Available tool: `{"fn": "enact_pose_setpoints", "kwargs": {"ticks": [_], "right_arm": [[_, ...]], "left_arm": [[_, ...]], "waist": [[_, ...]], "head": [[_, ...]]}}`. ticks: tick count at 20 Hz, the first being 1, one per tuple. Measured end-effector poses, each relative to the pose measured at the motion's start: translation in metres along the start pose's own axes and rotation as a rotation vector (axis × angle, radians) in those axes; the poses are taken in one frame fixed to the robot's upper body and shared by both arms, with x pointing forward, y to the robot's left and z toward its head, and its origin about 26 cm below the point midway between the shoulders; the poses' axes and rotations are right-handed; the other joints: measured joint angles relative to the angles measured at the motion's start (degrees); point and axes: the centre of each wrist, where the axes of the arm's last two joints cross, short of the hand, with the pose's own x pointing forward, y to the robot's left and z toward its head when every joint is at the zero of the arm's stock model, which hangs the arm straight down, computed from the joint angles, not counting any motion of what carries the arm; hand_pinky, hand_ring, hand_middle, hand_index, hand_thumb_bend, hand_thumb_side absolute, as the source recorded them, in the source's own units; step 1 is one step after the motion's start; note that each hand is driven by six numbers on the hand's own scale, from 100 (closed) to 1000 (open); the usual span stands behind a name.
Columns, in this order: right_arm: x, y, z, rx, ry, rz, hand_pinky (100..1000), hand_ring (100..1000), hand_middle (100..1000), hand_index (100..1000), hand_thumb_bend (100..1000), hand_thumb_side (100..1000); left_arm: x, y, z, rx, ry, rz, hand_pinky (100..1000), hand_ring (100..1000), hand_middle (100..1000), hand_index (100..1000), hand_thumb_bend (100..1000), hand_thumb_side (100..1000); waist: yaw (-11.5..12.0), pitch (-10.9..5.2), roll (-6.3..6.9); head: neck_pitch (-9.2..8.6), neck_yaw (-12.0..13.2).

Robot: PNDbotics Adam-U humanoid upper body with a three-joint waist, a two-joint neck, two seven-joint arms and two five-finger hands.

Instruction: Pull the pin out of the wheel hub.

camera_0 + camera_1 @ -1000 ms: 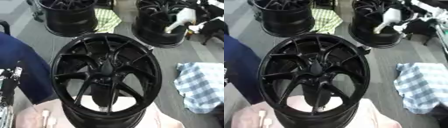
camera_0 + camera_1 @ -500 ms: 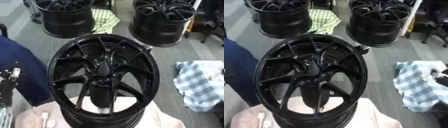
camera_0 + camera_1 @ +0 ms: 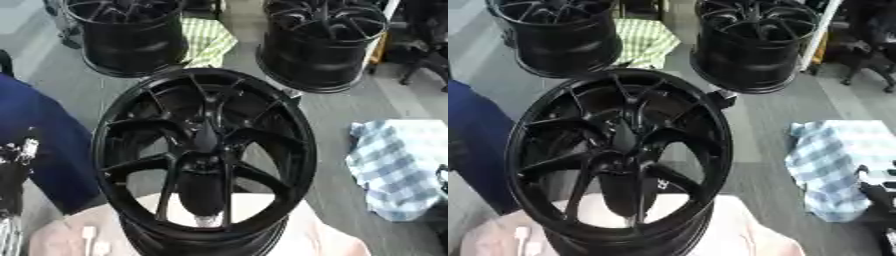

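At the far left edge a black-and-silver bit of the robot's left hand (image 3: 13,172) shows against a dark blue cloth (image 3: 44,145); whether its fingers are spread or curled cannot be told. Right of it, well apart, the black wheel hub (image 3: 206,155) stands on a pale pink surface (image 3: 79,235), spokes facing up. A small silvery piece, perhaps the pin (image 3: 206,219), shows low between the spokes. Two more black wheels (image 3: 759,40) stand behind. A blue checked cloth (image 3: 833,165) lies on the floor at right, dark parts of the right hand (image 3: 878,187) beside it, state unclear.
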Motion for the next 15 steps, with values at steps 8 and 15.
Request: {"fn": "enact_pose_setpoints", "kwargs": {"ticks": [8,15], "right_arm": [[0.025,0.062,0.028,-0.012,-0.096,-0.177,701,608,653,809,100,403],[0.029,0.111,0.064,0.004,-0.091,-0.317,689,583,623,784,100,386]], "left_arm": [[-0.018,0.007,-0.001,-0.024,0.025,-0.03,732,699,677,810,313,626],[-0.041,0.011,0.001,-0.037,0.065,-0.079,725,687,665,802,285,621]], "waist": [[-0.2,0.11,0.66],[-0.3,0.47,1.05]], "head": [[-0.06,0.0],[-0.83,0.2]]}}
